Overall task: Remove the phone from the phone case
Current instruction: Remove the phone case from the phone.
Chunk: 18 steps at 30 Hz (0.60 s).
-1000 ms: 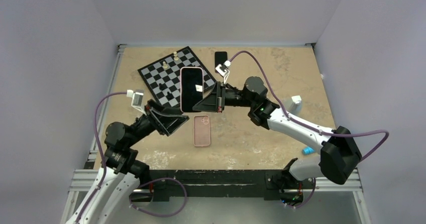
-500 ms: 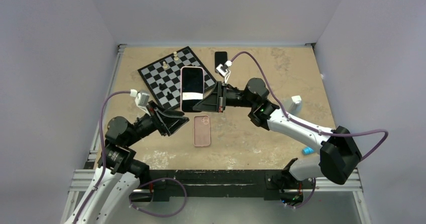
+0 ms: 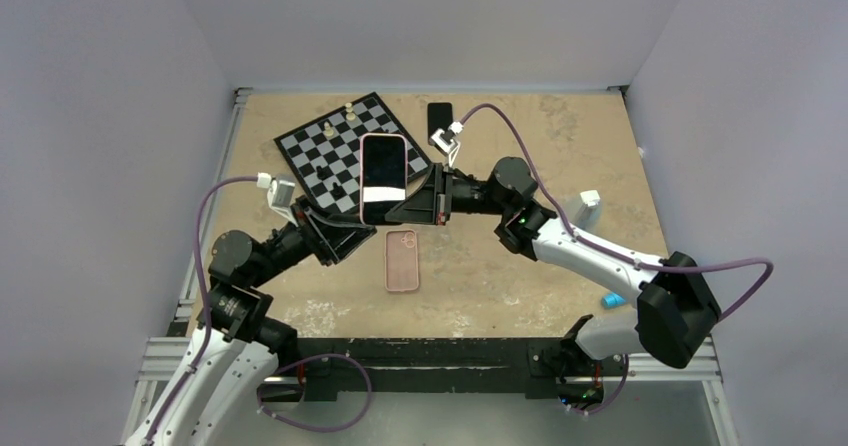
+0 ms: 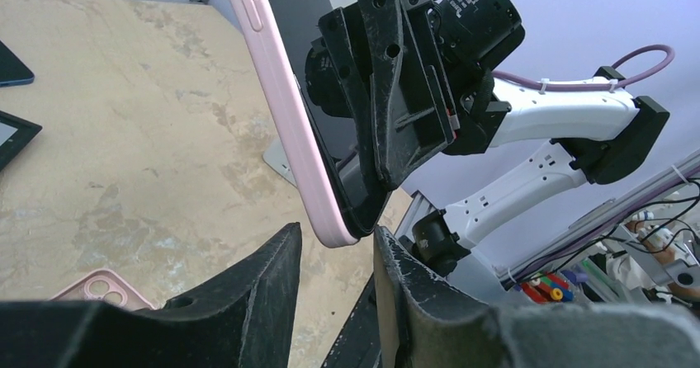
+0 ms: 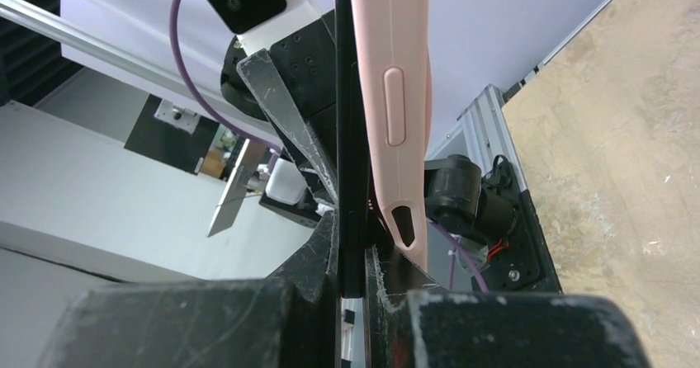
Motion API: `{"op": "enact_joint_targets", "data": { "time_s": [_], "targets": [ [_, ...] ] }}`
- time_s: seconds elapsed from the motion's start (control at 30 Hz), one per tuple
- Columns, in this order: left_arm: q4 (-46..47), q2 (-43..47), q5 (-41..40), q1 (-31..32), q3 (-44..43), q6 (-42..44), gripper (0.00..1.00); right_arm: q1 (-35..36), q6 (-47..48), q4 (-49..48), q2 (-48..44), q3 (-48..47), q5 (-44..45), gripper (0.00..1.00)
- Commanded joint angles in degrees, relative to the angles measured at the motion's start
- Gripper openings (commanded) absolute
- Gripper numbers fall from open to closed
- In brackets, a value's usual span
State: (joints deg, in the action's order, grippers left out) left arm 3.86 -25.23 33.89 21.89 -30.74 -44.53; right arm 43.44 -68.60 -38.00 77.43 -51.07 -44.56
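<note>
The phone (image 3: 381,166), black, sits in a pink case (image 3: 361,181) and is held upright above the table. My right gripper (image 3: 403,202) is shut on its lower right edge. In the right wrist view my right gripper (image 5: 352,238) clamps the black phone (image 5: 350,120), and the pink case (image 5: 394,104) has peeled away from it at the near corner. My left gripper (image 3: 354,229) is open below the phone's lower left. In the left wrist view my left gripper (image 4: 334,257) has its tips on either side of the pink case's (image 4: 285,112) bottom corner, apart from it.
A chessboard (image 3: 330,146) with a few pieces lies behind the phone. A second black phone (image 3: 439,118) lies at the back. Another pink case (image 3: 402,261) lies open side up on the tan table (image 3: 560,136). A white block (image 3: 590,202) and a blue item (image 3: 612,299) sit at the right.
The left arm has shifted slightly, its gripper staying under the phone's lower left corner. The right gripper still holds the phone in the same place.
</note>
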Motion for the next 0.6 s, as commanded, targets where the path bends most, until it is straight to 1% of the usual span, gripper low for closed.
{"op": "enact_joint_targets", "data": {
  "time_s": [0.0,0.23,0.3,0.4,0.57],
  "targets": [
    [3.8,-0.7,-0.4,0.3,-1.2,-0.2,0.4,0.0,-1.7,-7.8,-3.6,-0.3,-0.7,0.0],
    [2.7,-1.3,-1.0,0.2,-2.0,1.6,0.32,0.0,-4.2,-10.4,-3.8,0.4,-1.5,0.0],
    [2.5,-1.5,-1.5,0.3,-2.3,1.7,0.32,0.0,-4.4,-10.7,-3.9,0.6,-1.7,0.0],
    [3.4,-2.0,-1.7,0.2,-2.4,0.9,0.34,0.0,-4.5,-10.6,-3.9,0.9,-1.6,0.0],
    [5.0,-2.4,-2.2,0.3,-2.2,-0.8,0.41,0.3,-4.8,-11.2,-3.4,0.7,-1.6,0.0]
  ]
}}
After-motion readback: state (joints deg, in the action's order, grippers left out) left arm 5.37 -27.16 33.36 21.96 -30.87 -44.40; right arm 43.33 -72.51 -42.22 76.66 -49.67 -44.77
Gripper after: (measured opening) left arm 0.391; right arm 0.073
